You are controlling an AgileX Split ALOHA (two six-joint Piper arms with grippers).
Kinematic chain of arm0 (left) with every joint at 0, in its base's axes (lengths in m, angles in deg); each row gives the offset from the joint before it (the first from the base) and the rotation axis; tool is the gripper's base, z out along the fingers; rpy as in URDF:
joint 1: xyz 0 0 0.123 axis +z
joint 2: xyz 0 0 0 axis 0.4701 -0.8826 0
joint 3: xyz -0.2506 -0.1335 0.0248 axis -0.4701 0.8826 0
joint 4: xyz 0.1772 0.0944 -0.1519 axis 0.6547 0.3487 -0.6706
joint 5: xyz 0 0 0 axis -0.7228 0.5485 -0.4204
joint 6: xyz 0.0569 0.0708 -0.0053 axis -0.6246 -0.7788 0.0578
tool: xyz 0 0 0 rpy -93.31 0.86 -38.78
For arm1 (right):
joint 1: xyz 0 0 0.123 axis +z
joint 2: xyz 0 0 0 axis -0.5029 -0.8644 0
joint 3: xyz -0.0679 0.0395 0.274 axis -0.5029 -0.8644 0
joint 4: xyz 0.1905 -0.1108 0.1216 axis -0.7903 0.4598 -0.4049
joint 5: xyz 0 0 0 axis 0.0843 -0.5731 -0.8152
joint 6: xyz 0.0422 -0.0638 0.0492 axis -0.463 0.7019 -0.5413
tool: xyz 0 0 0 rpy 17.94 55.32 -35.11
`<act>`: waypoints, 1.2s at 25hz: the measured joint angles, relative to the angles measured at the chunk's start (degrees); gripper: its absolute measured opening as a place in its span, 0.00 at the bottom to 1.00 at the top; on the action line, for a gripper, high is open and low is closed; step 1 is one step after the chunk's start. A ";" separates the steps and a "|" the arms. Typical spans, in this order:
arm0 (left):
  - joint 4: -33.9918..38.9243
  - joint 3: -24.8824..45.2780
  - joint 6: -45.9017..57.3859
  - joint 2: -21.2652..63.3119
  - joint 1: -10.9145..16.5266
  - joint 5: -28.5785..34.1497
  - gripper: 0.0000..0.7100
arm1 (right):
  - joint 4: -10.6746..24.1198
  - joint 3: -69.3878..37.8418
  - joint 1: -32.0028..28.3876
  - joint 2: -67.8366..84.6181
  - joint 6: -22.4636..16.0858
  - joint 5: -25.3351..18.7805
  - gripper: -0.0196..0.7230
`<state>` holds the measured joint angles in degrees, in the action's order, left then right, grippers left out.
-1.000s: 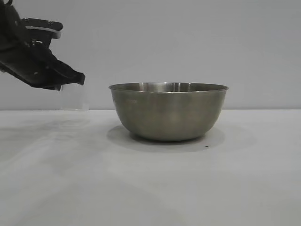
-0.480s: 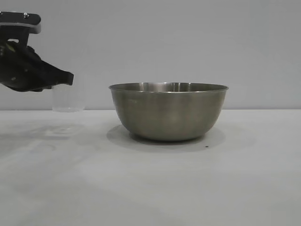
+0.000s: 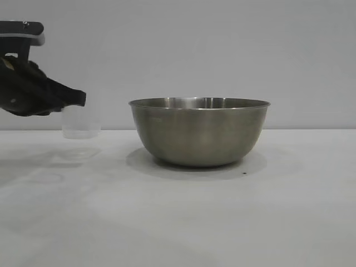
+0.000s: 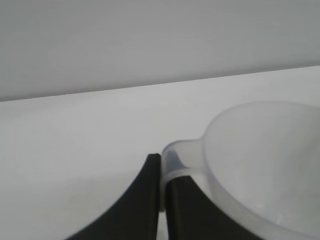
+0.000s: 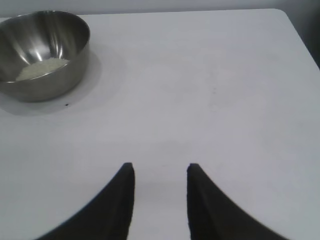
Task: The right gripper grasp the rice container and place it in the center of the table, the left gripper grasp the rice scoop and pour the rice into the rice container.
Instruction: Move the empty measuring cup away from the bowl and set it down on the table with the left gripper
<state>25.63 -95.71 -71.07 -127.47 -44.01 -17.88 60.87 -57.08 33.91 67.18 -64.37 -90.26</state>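
Ext. view, level w/ the worktop [image 3: 178,222]: a large steel rice container [image 3: 199,132] stands upright near the middle of the white surface, its inside hidden from this angle. At the far left edge the left gripper [image 3: 78,99] reaches in, roughly level, above the worktop. A small translucent rice scoop [image 3: 81,122] hangs upright from its tip, well apart from the container; whether the scoop's base touches the surface can't be told.

Left wrist view gives what the ext. view can't: the left gripper [image 4: 161,175] is clenched tight on the scoop's loop handle [image 4: 172,154], fingers [image 4: 142,200] pressed together either side of it. The scoop [image 4: 260,165] looks empty as far as can be seen, just pale plastic.

Right wrist view alone shows the right gripper [image 5: 159,172]: fingers partly apart, grasping nothing, hovering over bare worktop [image 5: 210,100], well away from the container [image 5: 44,52]. This view also looks down into the container: a low heap of off-white rice [image 5: 42,68] lies on its bottom
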 joint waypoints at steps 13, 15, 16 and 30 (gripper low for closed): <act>0.08 0.00 0.36 -3.30 0.00 -4.04 0.00 | 0.00 0.00 0.00 0.00 0.00 0.00 0.37; 0.08 0.00 0.36 -3.80 0.00 -4.80 0.00 | 0.00 0.00 0.00 0.00 0.00 0.00 0.37; 0.12 0.00 0.36 -3.78 0.00 -4.89 0.00 | 0.00 0.00 0.00 0.00 0.00 0.00 0.37; 1.04 0.00 0.36 -3.92 0.00 -4.22 0.45 | 0.00 0.00 0.00 0.00 0.00 0.00 0.37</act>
<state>26.67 -95.71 -70.71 -131.39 -44.01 -22.10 60.87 -57.08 33.91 67.18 -64.37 -90.26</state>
